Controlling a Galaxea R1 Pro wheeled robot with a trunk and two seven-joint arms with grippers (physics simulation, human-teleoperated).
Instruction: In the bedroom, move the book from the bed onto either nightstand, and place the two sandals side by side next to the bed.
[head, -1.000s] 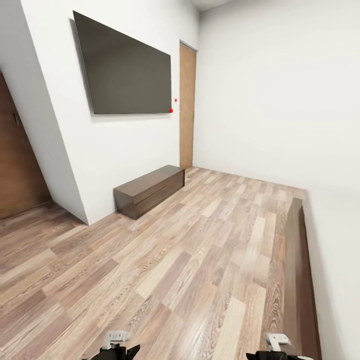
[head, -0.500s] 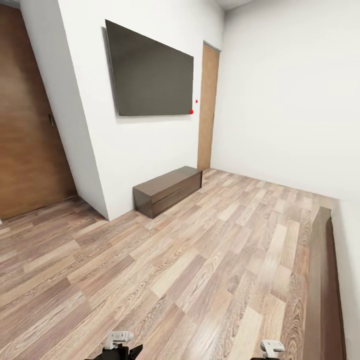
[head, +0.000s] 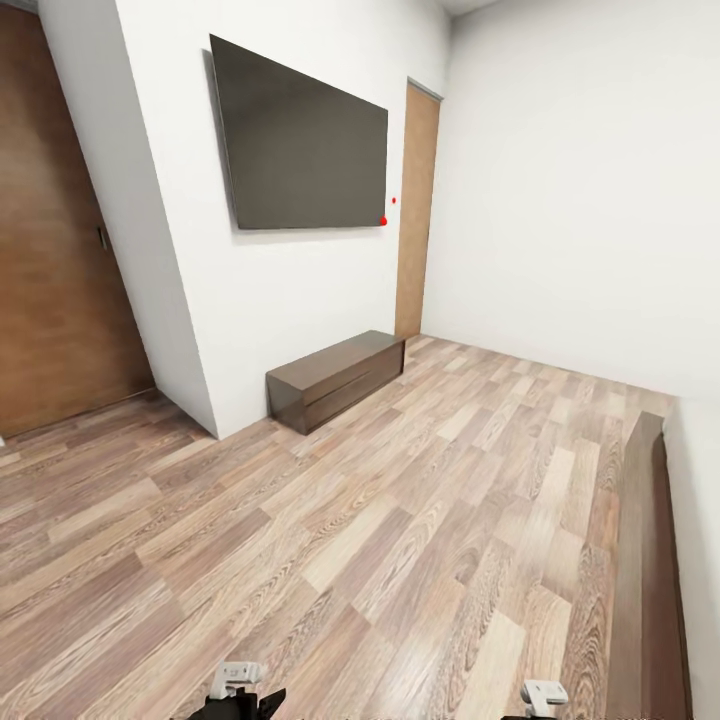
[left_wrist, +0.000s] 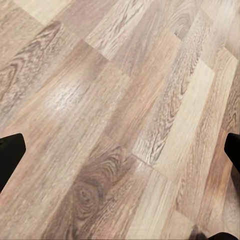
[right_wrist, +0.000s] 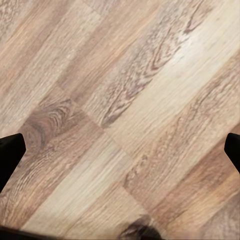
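dark tv (head: 300, 140) on white wall, low dark-wood bench (head: 335, 378) below; possibly red light (head: 383, 221) at tv corner.

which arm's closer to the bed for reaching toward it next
Probably the right. The bed's dark frame runs along the head view's right edge, just beside the right gripper, while the left gripper hangs over bare floor. Both grippers look open and empty in their wrist views.

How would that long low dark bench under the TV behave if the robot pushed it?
The bench would probably slide rather than tip: it looks long, low and broad-based, sitting flat on the plank floor. It likely feels stiff and heavy, since it appears to be solid dark wood with drawer fronts. The floor's sheen suggests it could skid somewhat.
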